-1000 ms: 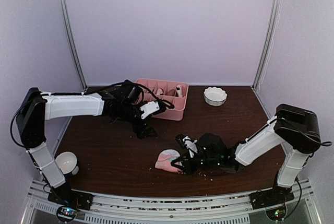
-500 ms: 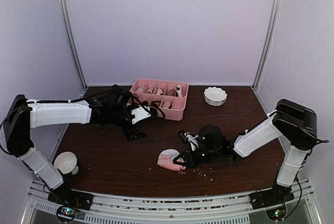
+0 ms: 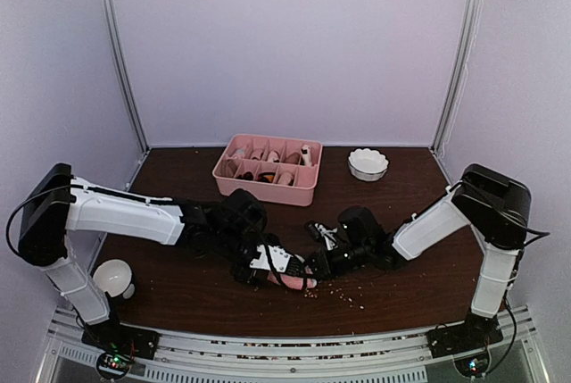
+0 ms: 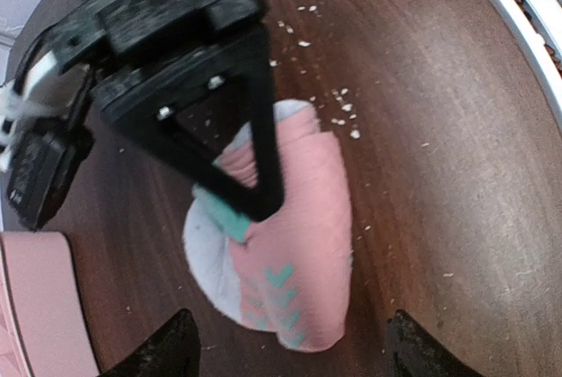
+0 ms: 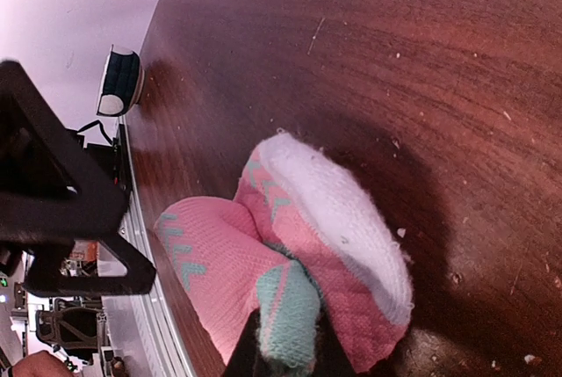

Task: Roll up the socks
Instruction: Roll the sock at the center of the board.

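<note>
Folded pink fabric sock with teal and white patches [image 4: 303,236] is lying near the front of the dark brown wooden surface [image 3: 419,213]. The right pincer [image 5: 283,361] is pinching its teal patch, probably so the fold cannot spring open. The left pincer [image 4: 296,349] is straddling it, jaws apart, gripping nothing.

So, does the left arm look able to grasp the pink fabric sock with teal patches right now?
Probably yes: the left fingers stand open on either side of the pink fabric sock, nothing between. Only the right fingers, pinching its teal patch, crowd one end.
</note>
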